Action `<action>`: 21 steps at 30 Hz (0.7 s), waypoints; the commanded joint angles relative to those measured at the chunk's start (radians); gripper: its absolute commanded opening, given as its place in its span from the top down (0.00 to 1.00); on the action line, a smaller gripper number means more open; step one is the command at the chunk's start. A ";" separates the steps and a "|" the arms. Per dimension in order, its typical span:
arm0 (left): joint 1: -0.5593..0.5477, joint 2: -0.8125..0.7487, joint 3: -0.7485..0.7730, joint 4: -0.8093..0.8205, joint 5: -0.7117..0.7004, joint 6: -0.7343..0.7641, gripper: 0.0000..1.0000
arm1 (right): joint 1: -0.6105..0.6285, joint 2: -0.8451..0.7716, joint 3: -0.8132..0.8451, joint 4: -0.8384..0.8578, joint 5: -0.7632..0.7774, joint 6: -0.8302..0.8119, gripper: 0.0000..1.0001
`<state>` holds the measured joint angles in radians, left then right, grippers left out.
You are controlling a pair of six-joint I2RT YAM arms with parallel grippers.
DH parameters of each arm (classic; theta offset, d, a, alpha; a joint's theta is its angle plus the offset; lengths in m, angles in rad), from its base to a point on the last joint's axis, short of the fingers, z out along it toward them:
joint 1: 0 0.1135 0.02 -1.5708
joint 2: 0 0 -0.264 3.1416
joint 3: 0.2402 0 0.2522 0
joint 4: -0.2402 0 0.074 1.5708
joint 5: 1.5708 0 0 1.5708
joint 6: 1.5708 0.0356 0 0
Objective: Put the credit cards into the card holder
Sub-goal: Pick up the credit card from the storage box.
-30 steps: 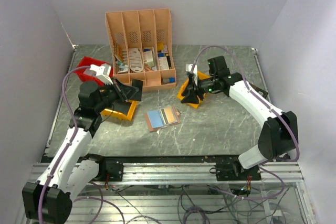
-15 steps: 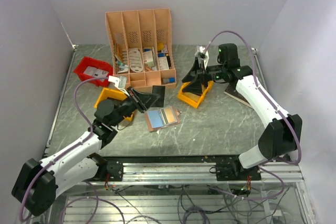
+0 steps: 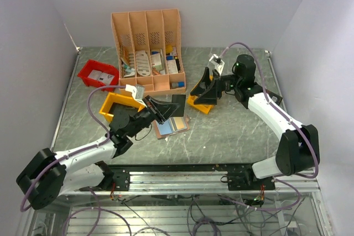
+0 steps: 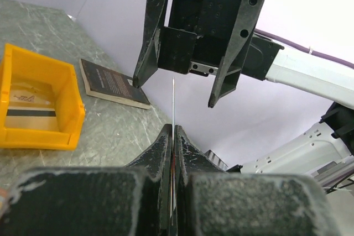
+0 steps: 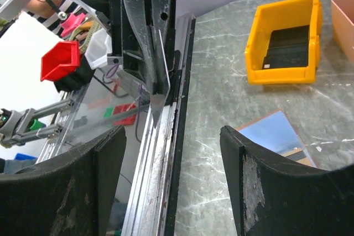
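While left pincer [image 4: 172, 132] pinches credit card [image 4: 173, 103] edge-on, its face dark, right pincer [image 5: 172, 136] spread wide

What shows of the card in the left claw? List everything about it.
The card is a thin, dark, stiff-looking sheet, seen almost edge-on in both wrist views, so its face cannot be read. The left claw is shut on one end; the rest sticks out free in the air, aimed at the open right claw, which does not touch it.

The left gripper [image 4: 173, 134] brought a credit card [image 4: 173, 100] toward the right gripper [image 3: 201, 89].
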<state>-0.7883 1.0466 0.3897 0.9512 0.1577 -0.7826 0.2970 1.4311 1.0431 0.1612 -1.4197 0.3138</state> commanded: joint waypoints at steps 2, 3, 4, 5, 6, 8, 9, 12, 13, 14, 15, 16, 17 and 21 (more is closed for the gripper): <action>-0.018 0.050 -0.003 0.183 -0.067 -0.011 0.93 | 0.020 -0.017 -0.033 0.200 -0.006 0.200 0.33; -0.018 0.062 -0.004 0.205 -0.066 -0.021 0.93 | 0.027 -0.014 -0.034 0.225 0.004 0.231 0.34; -0.019 0.072 -0.005 0.225 -0.065 -0.030 0.93 | 0.032 -0.010 -0.035 0.254 0.015 0.265 0.36; -0.020 0.082 -0.005 0.240 -0.063 -0.036 0.93 | 0.037 -0.006 -0.057 0.274 0.026 0.295 0.37; -0.023 0.089 -0.003 0.254 -0.062 -0.041 0.93 | 0.042 -0.003 -0.066 0.301 0.037 0.321 0.39; -0.027 0.099 -0.003 0.261 -0.065 -0.044 0.93 | 0.053 0.005 -0.074 0.345 0.047 0.373 0.46; -0.030 0.103 -0.003 0.261 -0.065 -0.043 0.93 | 0.058 0.009 -0.075 0.363 0.053 0.398 0.49; -0.034 0.108 -0.005 0.257 -0.067 -0.041 0.93 | 0.071 0.017 -0.068 0.391 0.062 0.442 0.57; -0.035 0.111 -0.005 0.259 -0.067 -0.041 0.93 | 0.077 0.021 -0.065 0.392 0.067 0.450 0.59; -0.037 0.114 -0.005 0.259 -0.067 -0.042 0.93 | 0.081 0.024 -0.063 0.396 0.068 0.458 0.62; -0.038 0.116 -0.005 0.258 -0.067 -0.041 0.93 | 0.083 0.028 -0.062 0.407 0.069 0.470 0.64; -0.038 0.116 -0.005 0.258 -0.068 -0.042 0.93 | 0.085 0.030 -0.063 0.429 0.069 0.485 0.65; -0.039 0.117 -0.006 0.259 -0.069 -0.041 0.93 | 0.087 0.032 -0.067 0.452 0.070 0.504 0.67; -0.040 0.123 -0.009 0.264 -0.071 -0.043 0.93 | 0.095 0.038 -0.075 0.507 0.070 0.546 0.75</action>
<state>-0.8177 1.1652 0.3893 1.1408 0.1226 -0.8387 0.3820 1.4574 0.9733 0.5701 -1.3582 0.7910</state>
